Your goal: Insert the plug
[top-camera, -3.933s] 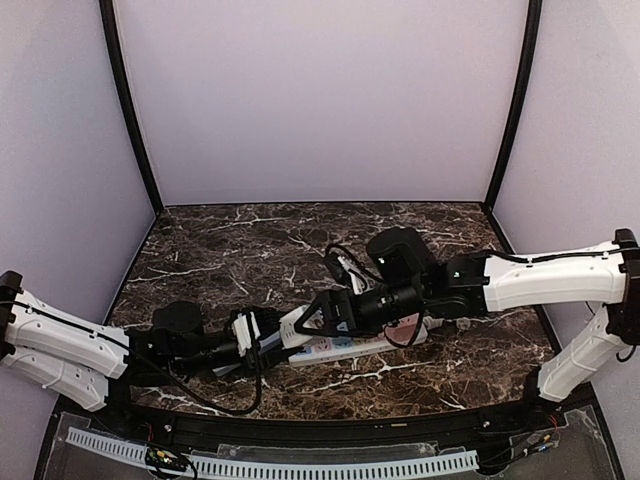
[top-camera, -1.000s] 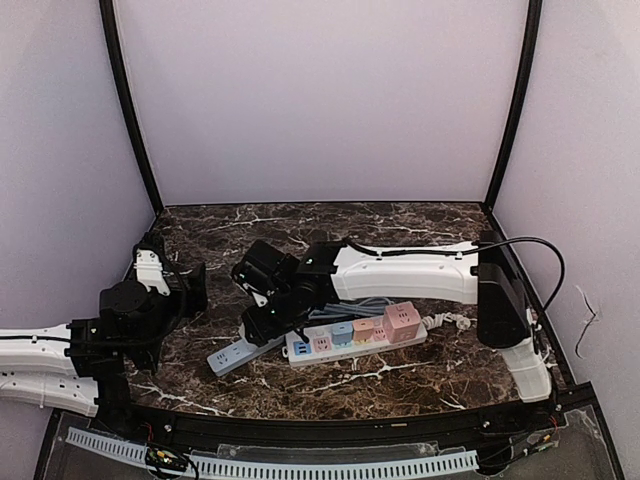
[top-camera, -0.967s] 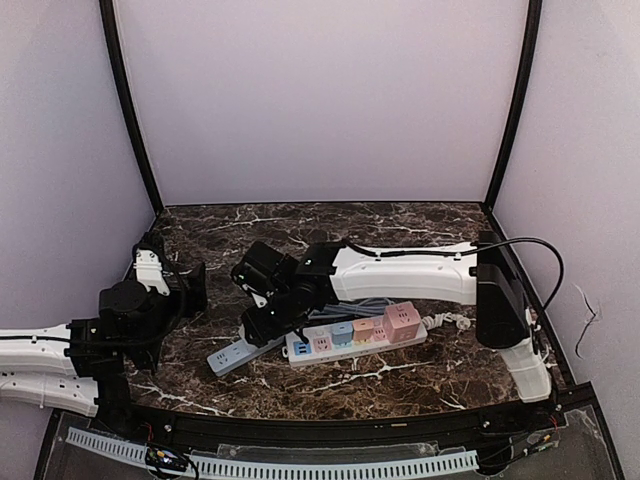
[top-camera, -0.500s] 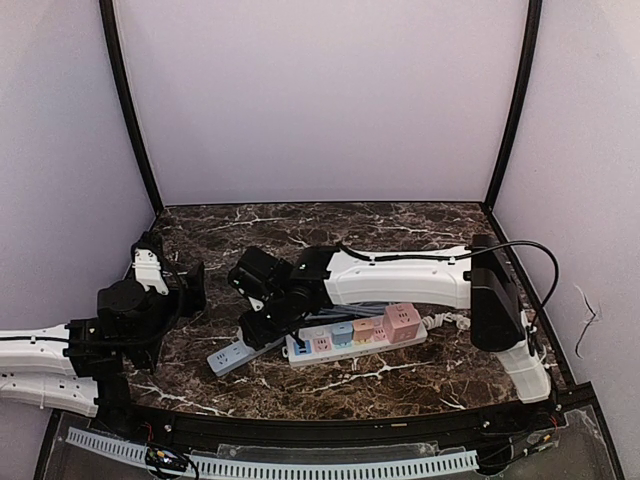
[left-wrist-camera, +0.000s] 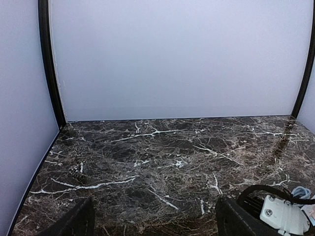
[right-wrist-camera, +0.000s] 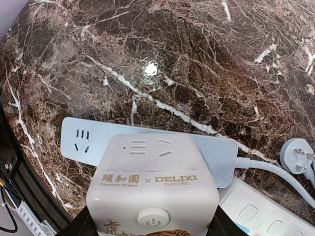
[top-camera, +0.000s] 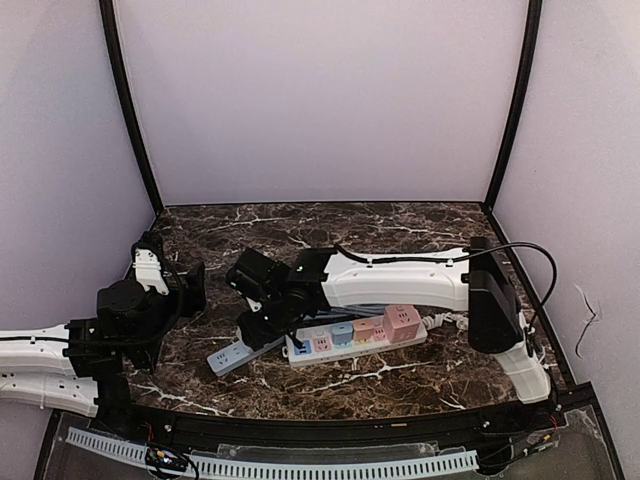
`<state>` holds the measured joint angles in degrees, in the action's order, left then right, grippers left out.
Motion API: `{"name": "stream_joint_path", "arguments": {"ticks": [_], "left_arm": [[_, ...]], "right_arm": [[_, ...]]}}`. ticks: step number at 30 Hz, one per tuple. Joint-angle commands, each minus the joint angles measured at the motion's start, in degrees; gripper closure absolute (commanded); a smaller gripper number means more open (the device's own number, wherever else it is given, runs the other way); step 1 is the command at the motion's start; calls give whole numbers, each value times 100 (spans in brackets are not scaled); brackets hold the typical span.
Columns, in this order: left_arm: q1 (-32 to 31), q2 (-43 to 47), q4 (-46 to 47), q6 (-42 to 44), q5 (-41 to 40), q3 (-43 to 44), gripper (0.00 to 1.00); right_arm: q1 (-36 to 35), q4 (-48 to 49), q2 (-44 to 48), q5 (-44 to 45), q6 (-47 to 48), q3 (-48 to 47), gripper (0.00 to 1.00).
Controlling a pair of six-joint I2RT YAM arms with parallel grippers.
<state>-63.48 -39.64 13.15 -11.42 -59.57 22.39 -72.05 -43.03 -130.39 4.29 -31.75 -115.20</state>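
Right tool (top-camera: 258, 322) pinching DELIXI cube adapter (right-wrist-camera: 152, 177) over grey power strip (right-wrist-camera: 78, 140) on table (right-wrist-camera: 197, 59). Left tool (left-wrist-camera: 155, 223) spread, empty, well apart. Risk: pins hidden beneath cube, may miss slots; unbraced strip could slide or tilt under push.

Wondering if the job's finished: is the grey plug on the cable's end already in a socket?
No, the grey plug lies loose on the marble tabletop, its prongs bare.

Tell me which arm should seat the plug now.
Right. The right gripper holds the plug over the strip; the left gripper is open, empty, aimed at the back wall.
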Motion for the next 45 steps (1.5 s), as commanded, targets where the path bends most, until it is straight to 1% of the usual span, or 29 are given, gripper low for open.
{"name": "stream_joint_path", "arguments": {"ticks": [1, 6, 13, 17, 19, 22, 25, 29, 37, 45], "left_arm": [[30, 52, -14, -12, 4, -6, 15], [37, 68, -23, -14, 22, -14, 16], [46, 70, -14, -14, 44, -16, 16], [41, 74, -18, -1, 51, -22, 16], [40, 75, -8, 3, 55, -27, 17], [40, 51, 3, 8, 68, -23, 17], [48, 36, 12, 3, 79, -12, 17], [55, 34, 8, -7, 121, -5, 17], [49, 95, -58, -36, 164, -14, 17], [56, 72, -41, -27, 222, -5, 17]], "right_arm": [[-248, -197, -156, 78, -9, -184, 100], [-312, -481, -244, 457, -51, -292, 100], [-325, -522, -443, 615, -37, -378, 100], [-323, -723, -595, 552, 0, -541, 100], [-324, -811, -524, 473, 15, -452, 100], [-324, -828, -251, 305, 4, -77, 100], [-327, -1083, -94, 248, -77, 81, 100], [-302, -1296, -218, 159, -113, -168, 100], [-143, -1712, -941, 87, -139, -1097, 100], [-45, -1816, -1271, 43, -65, -1379, 100]]}}
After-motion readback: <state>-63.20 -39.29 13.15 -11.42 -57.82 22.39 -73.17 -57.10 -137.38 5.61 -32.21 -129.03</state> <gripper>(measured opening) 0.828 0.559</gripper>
